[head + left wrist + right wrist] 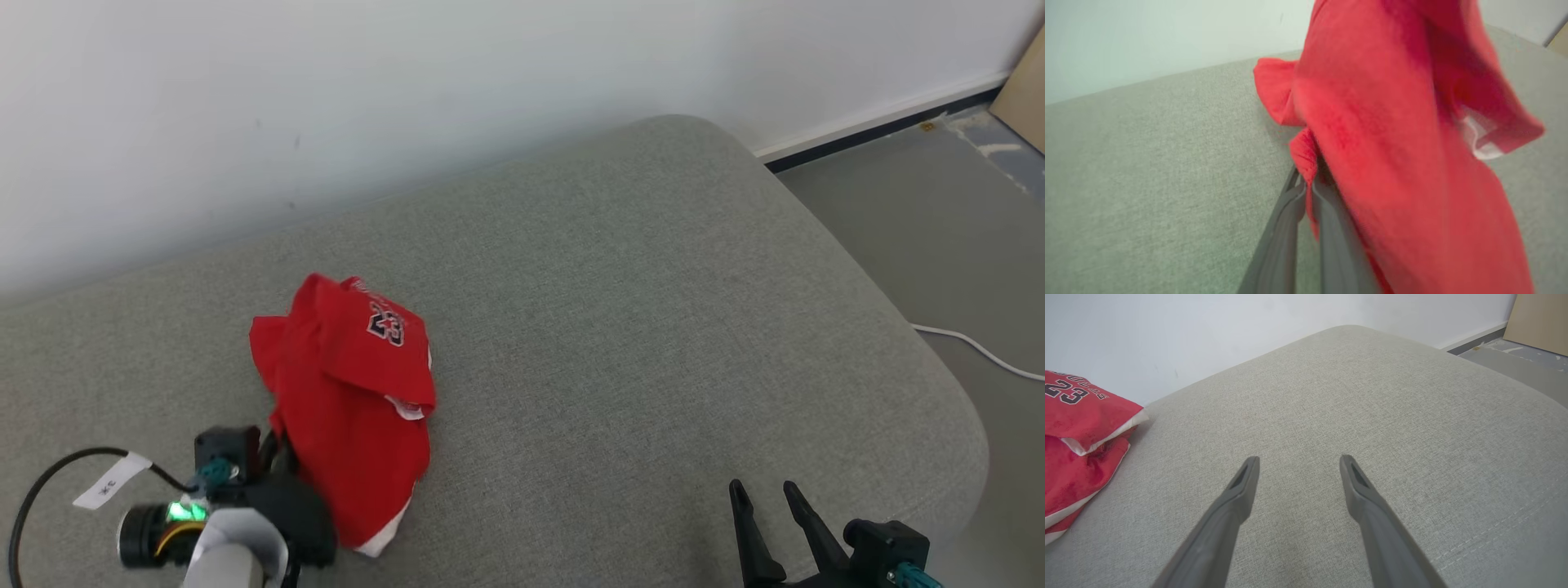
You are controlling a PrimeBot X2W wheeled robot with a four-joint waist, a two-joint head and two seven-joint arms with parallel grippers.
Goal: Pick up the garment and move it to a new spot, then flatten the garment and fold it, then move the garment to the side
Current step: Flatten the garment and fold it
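Left jaws clamp an edge fold, I think, of the garment [351, 384] for my lift; right jaws hang apart, unneeded.

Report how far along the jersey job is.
Done: nothing complete yet; the red jersey lies crumpled on the grey cushion. In hand: the pickup, with the left gripper shut on a fold at the jersey's edge. The right gripper hangs open over bare cushion. Left: lifting it to a new spot, flattening, folding, and moving it aside.
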